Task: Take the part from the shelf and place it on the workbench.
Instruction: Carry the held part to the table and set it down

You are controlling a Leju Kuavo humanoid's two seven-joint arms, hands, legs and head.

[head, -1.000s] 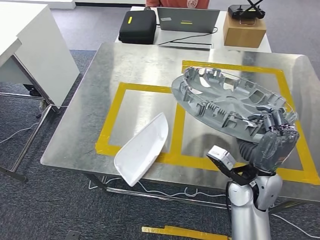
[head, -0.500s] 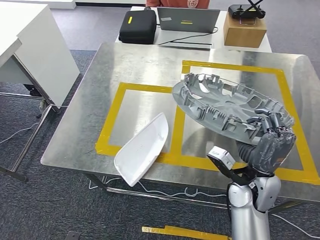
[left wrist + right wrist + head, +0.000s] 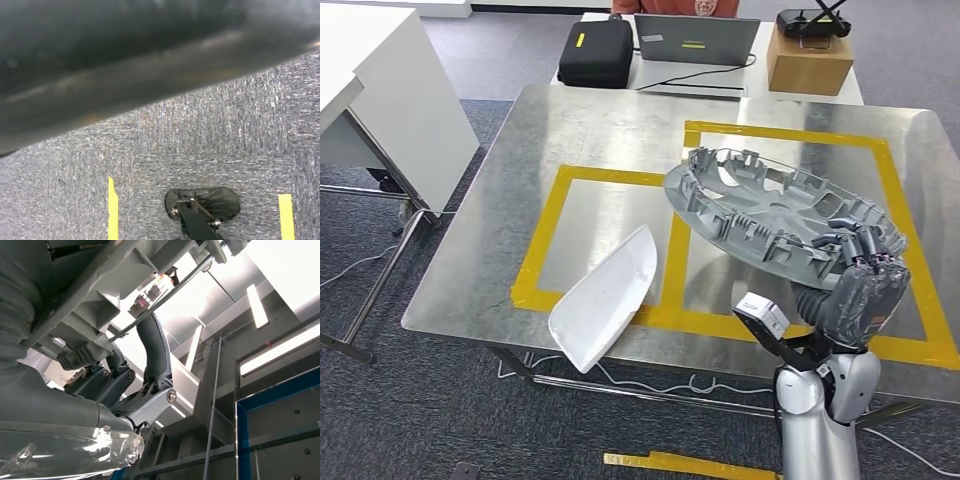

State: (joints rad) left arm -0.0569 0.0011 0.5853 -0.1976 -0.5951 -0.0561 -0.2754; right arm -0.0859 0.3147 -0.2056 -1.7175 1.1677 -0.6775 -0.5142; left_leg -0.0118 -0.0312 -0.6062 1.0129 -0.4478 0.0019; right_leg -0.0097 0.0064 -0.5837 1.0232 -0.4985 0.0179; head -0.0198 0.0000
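A large round grey plastic part point(image 3: 765, 208) with ribbed inner face is held tilted over the right yellow-taped square of the metal workbench point(image 3: 546, 150). My right hand point(image 3: 867, 275) grips its near right rim from below, fingers curled over the edge. In the right wrist view the hand's fingers point(image 3: 124, 385) clasp the part's underside point(image 3: 94, 295), with ceiling lights beyond. A white curved part point(image 3: 605, 296) lies on the workbench at the front edge of the left taped square. The left wrist view looks down at grey carpet.
A black case point(image 3: 595, 52), a laptop point(image 3: 695, 40) and a cardboard box point(image 3: 808, 60) with a controller sit on a table behind the workbench, where a person sits. A white table point(image 3: 388, 90) stands at the left. Yellow tape strips mark the floor point(image 3: 112, 210).
The grey part has sunk slightly toward the workbench and tilted a little, my right hand lowering with it. The white part has not moved.
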